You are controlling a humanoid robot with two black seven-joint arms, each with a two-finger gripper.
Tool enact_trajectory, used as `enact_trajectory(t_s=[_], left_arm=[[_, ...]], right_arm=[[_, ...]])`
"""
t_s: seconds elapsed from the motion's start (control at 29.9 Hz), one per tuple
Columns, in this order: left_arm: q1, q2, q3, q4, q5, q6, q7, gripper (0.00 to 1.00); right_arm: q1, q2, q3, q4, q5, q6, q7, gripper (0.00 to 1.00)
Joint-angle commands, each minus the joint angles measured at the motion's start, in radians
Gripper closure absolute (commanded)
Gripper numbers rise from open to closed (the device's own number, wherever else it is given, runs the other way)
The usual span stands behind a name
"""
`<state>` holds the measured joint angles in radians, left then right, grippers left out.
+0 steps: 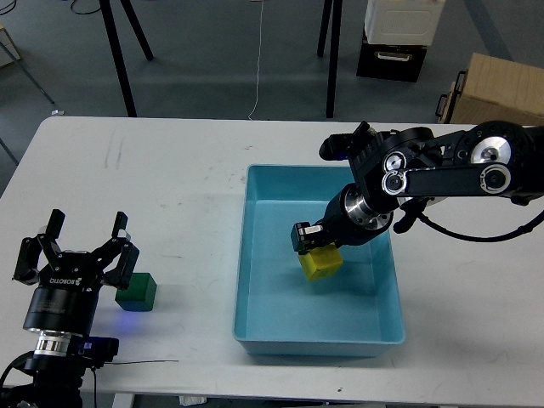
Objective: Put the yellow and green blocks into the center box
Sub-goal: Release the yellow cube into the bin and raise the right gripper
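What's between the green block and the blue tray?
Only bare white table, seen in the head view, separates the green block from the blue tray.

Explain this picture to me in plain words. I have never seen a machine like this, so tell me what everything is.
One picture, taken from the robot's own head, looking down at a white table. The two black limbs are its arms, each ending in a two-finger gripper. The right gripper reaches into the light blue tray and is closed on a yellow block. The left gripper is open, empty, beside a green block on the table. Behind the table are tripod legs, a cardboard box and a white-and-black case.
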<state>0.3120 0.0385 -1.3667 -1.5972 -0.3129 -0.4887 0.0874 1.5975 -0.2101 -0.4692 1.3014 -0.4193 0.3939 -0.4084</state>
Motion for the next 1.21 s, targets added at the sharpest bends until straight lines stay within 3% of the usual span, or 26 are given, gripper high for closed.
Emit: enact_trajectory(t_s=[0.0, 0.27, 0.57, 0.7, 0.94, 1.17], left_arm=[[-0.008, 0.000, 0.000, 0.011, 0.000, 0.000, 0.000, 0.00], [-0.016, 0.000, 0.008, 0.019, 0.000, 0.000, 0.000, 0.00], [-0.024, 0.000, 0.014, 0.020, 0.000, 0.000, 0.000, 0.00], [-0.030, 0.000, 0.015, 0.022, 0.000, 0.000, 0.000, 0.00], [-0.045, 0.001, 0.014, 0.031, 0.000, 0.000, 0.000, 0.00], [-0.045, 0.004, 0.014, 0.031, -0.002, 0.000, 0.000, 0.00]], right_arm=[[-0.001, 0.000, 0.000, -0.002, 0.004, -0.006, 0.000, 0.00], [0.010, -0.063, 0.015, -0.016, 0.016, -0.006, 0.002, 0.01], [0.007, -0.173, 0.204, -0.187, 0.236, 0.003, 0.000, 0.00], [-0.049, -0.244, 0.398, -0.286, 0.364, 0.002, 0.003, 0.00], [-0.290, -0.282, 0.897, -0.422, 0.511, 0.003, 0.013, 0.00], [-0.598, -0.420, 1.239, -0.445, 0.818, 0.095, 0.181, 0.00]])
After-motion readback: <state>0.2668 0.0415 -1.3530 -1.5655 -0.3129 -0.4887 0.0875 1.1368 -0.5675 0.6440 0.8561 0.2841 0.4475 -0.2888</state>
